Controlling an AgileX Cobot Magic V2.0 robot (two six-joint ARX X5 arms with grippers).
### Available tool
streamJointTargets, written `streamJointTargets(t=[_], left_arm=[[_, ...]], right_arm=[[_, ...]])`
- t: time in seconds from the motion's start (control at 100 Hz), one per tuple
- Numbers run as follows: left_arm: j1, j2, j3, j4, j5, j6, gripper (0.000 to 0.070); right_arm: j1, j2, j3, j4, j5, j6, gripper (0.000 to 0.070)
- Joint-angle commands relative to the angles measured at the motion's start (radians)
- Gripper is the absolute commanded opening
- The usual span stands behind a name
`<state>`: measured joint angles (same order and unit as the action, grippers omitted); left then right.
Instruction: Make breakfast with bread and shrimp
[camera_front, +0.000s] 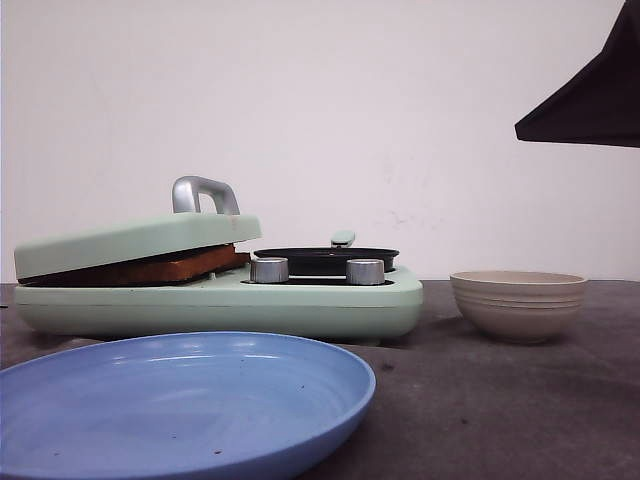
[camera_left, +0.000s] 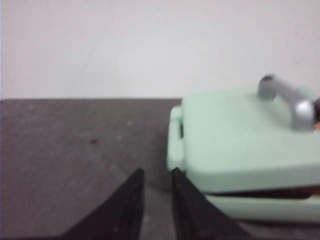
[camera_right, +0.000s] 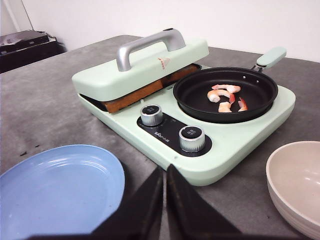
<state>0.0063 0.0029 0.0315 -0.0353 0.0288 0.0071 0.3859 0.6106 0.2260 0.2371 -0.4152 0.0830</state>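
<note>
The bread (camera_front: 150, 268) lies pressed in the mint green breakfast maker (camera_front: 330, 300), under its lid (camera_front: 140, 240), which rests tilted on it. Only the brown crust edge shows, also in the right wrist view (camera_right: 135, 96). Several pink shrimp (camera_right: 226, 97) lie in the black pan (camera_right: 225, 92) on the maker's right half. My right gripper (camera_right: 165, 171) is shut and empty, above the table in front of the maker's knobs. My left gripper (camera_left: 157, 174) is open by a narrow gap and empty, just off the maker's left side near the lid (camera_left: 240, 135).
A blue plate (camera_front: 300, 400) lies at the front left, in front of the maker. A beige bowl (camera_front: 518, 303) stands to the maker's right. A dark part of the right arm (camera_front: 590, 95) hangs at the upper right. The lid has a grey handle (camera_front: 203, 193).
</note>
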Motion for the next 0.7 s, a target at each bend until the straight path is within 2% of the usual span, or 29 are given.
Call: streamJointTargets(t=[0.0, 0.1, 0.69], left_arm=[[0.002, 0.0, -0.018, -0.023, 0.008, 0.002, 0.0157], [0.0, 0.0, -0.018, -0.154, 0.021, 0.0, 0.0156], [0.0, 0.002, -0.017, -0.151, 0.031, 0.001, 0.0155]], right_arm=[[0.005, 0.001, 0.006, 0.016, -0.001, 0.007, 0.0003], [0.005, 0.001, 0.006, 0.026, -0.003, 0.007, 0.0003], [0.005, 0.001, 0.006, 0.032, -0.003, 0.007, 0.0003]])
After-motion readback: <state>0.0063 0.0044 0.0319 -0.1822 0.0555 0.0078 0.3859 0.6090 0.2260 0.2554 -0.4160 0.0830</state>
